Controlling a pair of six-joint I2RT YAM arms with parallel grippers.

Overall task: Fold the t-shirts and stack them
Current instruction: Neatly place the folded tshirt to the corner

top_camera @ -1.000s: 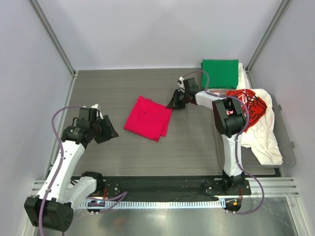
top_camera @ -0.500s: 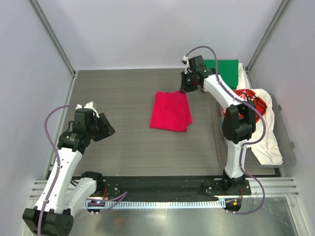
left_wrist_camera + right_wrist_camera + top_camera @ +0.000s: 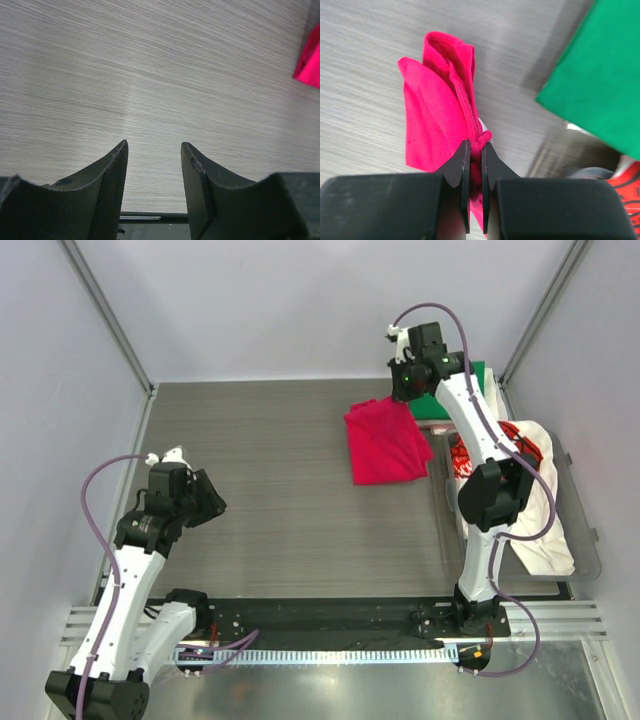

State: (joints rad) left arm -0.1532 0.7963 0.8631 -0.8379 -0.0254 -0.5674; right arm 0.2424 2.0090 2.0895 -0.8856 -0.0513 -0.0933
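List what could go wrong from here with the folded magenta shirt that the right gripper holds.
1. The right gripper pinches only one bunched edge of the folded magenta cloth shirt; its layers splay, so the fold may open.
2. Most of it hangs in the air, so it may land askew on the folded green shirt or rumple it.

Right gripper (image 3: 475,146) pinched closed, arm outstretched; left gripper (image 3: 154,145) parted.

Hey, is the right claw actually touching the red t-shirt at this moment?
Touching. The right wrist view shows the right claw pinched shut on a bunched edge of the red t-shirt, with cloth squeezed into the narrow slit.
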